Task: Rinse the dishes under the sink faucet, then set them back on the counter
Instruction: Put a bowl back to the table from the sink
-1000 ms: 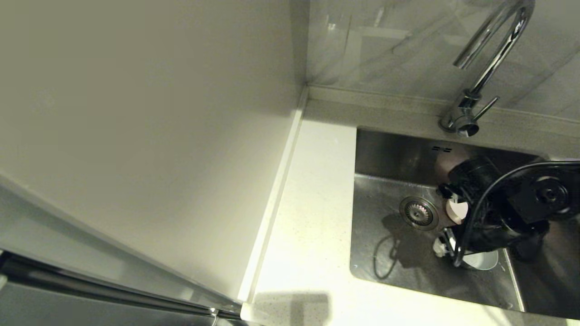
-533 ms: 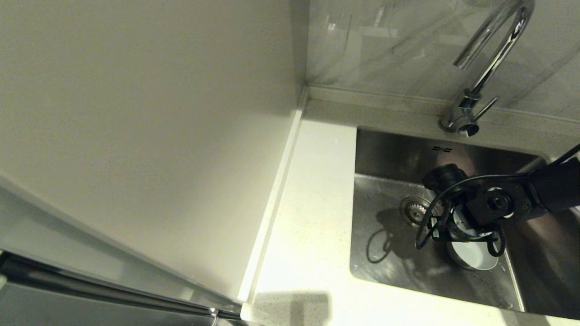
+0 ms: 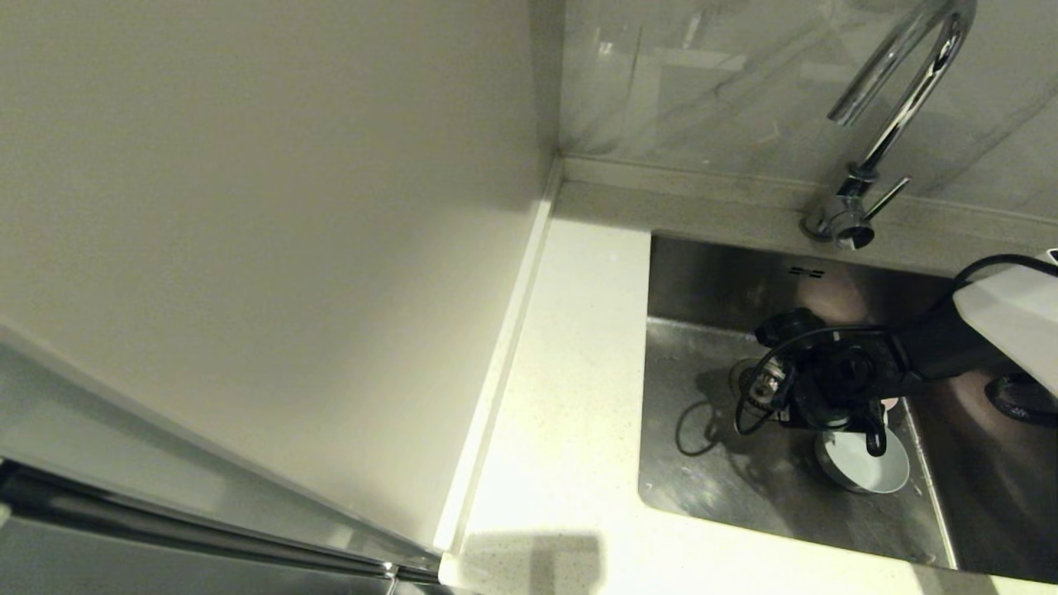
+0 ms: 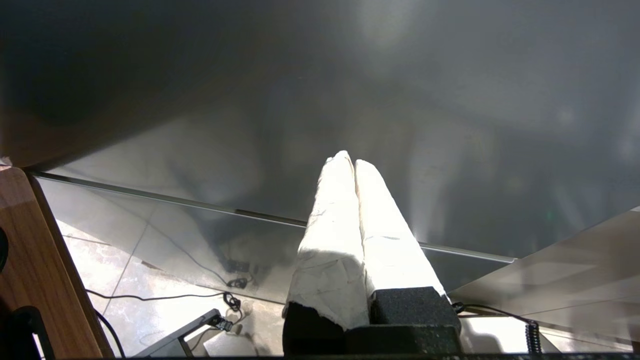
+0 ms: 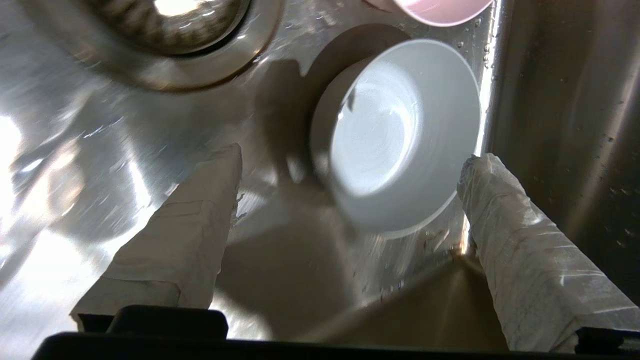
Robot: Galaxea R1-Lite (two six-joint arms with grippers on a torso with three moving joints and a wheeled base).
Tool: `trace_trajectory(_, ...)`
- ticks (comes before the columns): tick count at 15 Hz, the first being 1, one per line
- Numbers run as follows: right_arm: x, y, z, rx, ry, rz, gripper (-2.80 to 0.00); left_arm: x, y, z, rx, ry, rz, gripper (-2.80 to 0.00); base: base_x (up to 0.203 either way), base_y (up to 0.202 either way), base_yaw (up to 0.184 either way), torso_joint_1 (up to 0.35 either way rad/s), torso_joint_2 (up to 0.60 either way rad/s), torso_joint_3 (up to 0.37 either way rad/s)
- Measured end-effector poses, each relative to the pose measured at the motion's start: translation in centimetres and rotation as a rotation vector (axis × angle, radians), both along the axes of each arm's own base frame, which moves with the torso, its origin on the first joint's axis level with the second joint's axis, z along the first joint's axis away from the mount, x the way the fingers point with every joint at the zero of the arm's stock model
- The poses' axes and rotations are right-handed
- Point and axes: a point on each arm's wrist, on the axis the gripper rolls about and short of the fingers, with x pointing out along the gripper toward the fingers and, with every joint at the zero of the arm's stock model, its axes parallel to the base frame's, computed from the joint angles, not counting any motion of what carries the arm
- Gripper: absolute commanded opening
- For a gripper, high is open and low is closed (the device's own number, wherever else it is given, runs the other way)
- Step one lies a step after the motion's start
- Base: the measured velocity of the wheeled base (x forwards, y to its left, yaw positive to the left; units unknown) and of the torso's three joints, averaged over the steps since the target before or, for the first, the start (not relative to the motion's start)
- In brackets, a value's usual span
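My right gripper (image 3: 851,430) reaches down into the steel sink (image 3: 711,487) and is open. The pale blue-white bowl (image 5: 400,135) lies just ahead of its wrapped fingers (image 5: 200,215), on the basin floor by the inner wall, also seen as the bowl (image 3: 864,467) below the wrist. Just past the bowl shows the rim of the pink cup (image 5: 440,7). The lilac plate is out of view. The chrome faucet (image 3: 901,99) stands behind the sink. The white counter (image 3: 570,372) lies to its left. My left gripper (image 4: 350,160) is parked and shut, holding nothing.
The round drain strainer (image 5: 170,30) sits next to the bowl. A steel wall (image 3: 926,487) bounds the basin on the right of the bowl. A cream wall panel (image 3: 248,248) rises left of the counter. A black cable (image 3: 702,426) loops off the wrist.
My right arm has swung left and lower in the sink and its wrist has turned. The gripper, earlier around the pink cup, now points down over the bowl. The bowl has stayed put.
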Motion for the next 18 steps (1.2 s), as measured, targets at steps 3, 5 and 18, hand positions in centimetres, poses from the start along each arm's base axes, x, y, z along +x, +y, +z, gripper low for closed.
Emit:
trace_trajectory(3, 1.4, -1.1, -0.8, -0.003, -0.006, -0.03, 0.0, 0.0, 0.0, 0.0, 0.0, 0.0, 0.0, -2.8, 0.0, 0.0, 0.0, 0.0, 0.0, 0.0)
trace_trajectory(5, 2.1, -1.9, -1.2, -0.003, -0.01, -0.052, 0.0, 0.0, 0.0, 0.0, 0.0, 0.0, 0.0, -2.8, 0.0, 0.0, 0.0, 0.0, 0.0, 0.0)
trace_trajectory(18, 2.4, -4.4, -4.3, -0.015, 0.084, -0.094, -2.8, 0.0, 0.0, 0.0, 0.0, 0.0, 0.0, -2.8, 0.0, 0.0, 0.0, 0.0, 0.0, 0.0)
